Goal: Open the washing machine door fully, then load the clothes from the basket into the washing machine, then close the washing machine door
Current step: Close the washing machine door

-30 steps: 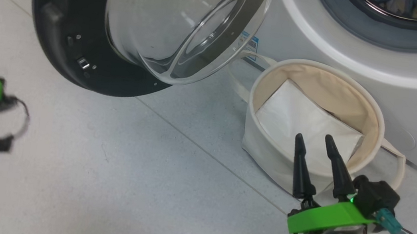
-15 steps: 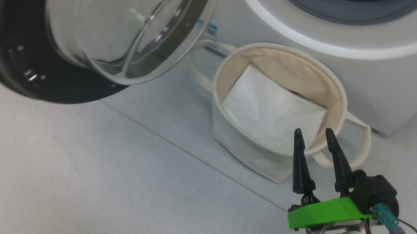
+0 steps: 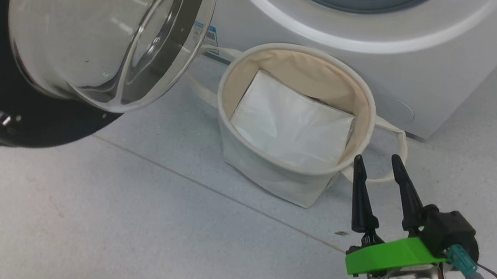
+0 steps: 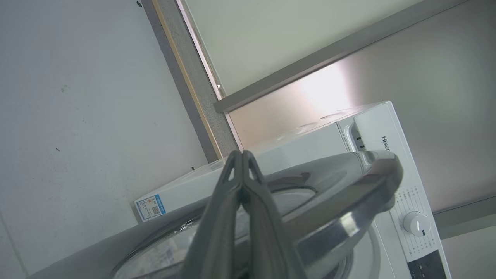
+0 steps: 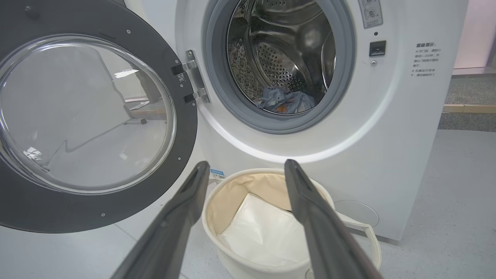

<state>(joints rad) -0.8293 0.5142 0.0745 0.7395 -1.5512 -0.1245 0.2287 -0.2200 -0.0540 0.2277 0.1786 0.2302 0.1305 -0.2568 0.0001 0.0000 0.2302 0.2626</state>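
Big round black-rimmed door is glossy plastic around smooth clear glass, little cream tub basket is soft matt canvas, holey round drum looks like shiny steel.

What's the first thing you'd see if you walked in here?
The big round washing machine door hangs wide open on the left, its glass bowl shining. Beside it, blue clothes lie inside the steel drum, and below sits the basket, holding just a flat white sheet.
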